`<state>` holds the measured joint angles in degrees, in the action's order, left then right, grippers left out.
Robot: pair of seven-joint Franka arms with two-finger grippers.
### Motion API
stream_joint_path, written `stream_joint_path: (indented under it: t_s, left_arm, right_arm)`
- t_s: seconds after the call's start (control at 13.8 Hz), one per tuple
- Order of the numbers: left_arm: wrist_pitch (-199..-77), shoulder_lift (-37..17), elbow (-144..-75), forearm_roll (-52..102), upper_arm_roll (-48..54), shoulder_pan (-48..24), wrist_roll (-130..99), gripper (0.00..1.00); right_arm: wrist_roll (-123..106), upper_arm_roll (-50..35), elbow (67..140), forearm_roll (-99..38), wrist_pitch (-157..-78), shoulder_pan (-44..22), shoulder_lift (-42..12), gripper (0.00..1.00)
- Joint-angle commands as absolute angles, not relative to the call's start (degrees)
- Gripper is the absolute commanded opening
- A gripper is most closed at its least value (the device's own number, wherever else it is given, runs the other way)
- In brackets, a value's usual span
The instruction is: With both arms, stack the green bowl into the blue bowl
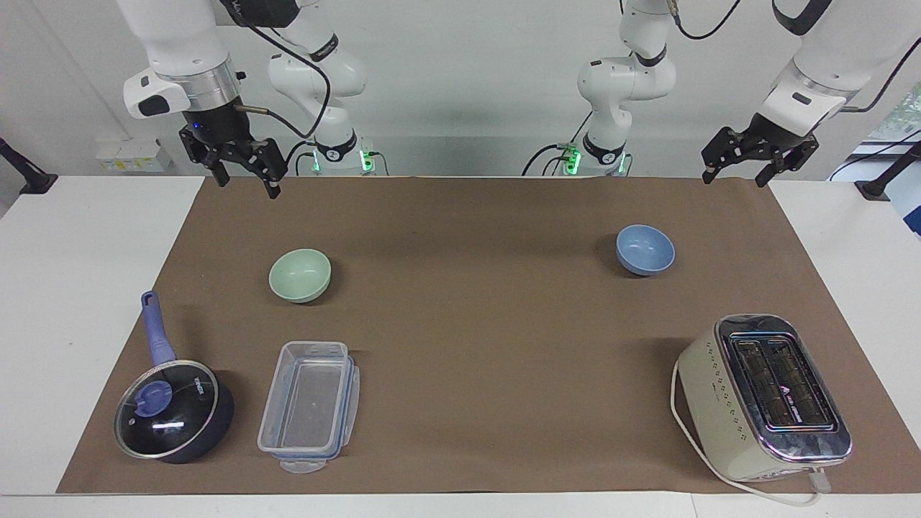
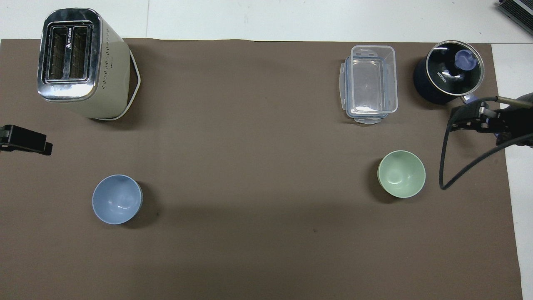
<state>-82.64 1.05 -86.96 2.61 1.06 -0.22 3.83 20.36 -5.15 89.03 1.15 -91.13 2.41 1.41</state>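
Observation:
The pale green bowl (image 1: 300, 275) stands upright on the brown mat toward the right arm's end; it also shows in the overhead view (image 2: 401, 173). The light blue bowl (image 1: 645, 250) stands upright toward the left arm's end, and shows in the overhead view (image 2: 117, 199). The two bowls are wide apart and both are empty. My right gripper (image 1: 248, 185) hangs open and empty in the air over the mat's side by the saucepan's handle, well above the green bowl's end. My left gripper (image 1: 734, 180) hangs open and empty over the mat's side, by the blue bowl's end.
A cream toaster (image 1: 763, 396) with its cord stands farther from the robots than the blue bowl. A clear lidded container (image 1: 309, 406) and a dark blue lidded saucepan (image 1: 173, 410) stand farther out than the green bowl. The brown mat (image 1: 475, 324) covers the white table.

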Motion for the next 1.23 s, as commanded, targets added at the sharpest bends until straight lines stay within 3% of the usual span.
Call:
stream_joint_path:
  t_s: [0.0,1.16]
  left_arm:
    - [-83.23,2.9,-89.12,1.85,1.14,0.09,4.48,1.0]
    - [-83.67,2.73,-88.95,1.93,1.14,-0.53,4.22,1.0]
  right_arm:
    - [19.42,-5.36,89.21,1.23,-90.79,2.99,1.58,1.0]
    - [19.42,-5.36,89.3,1.23,-90.79,2.99,1.58,1.0]
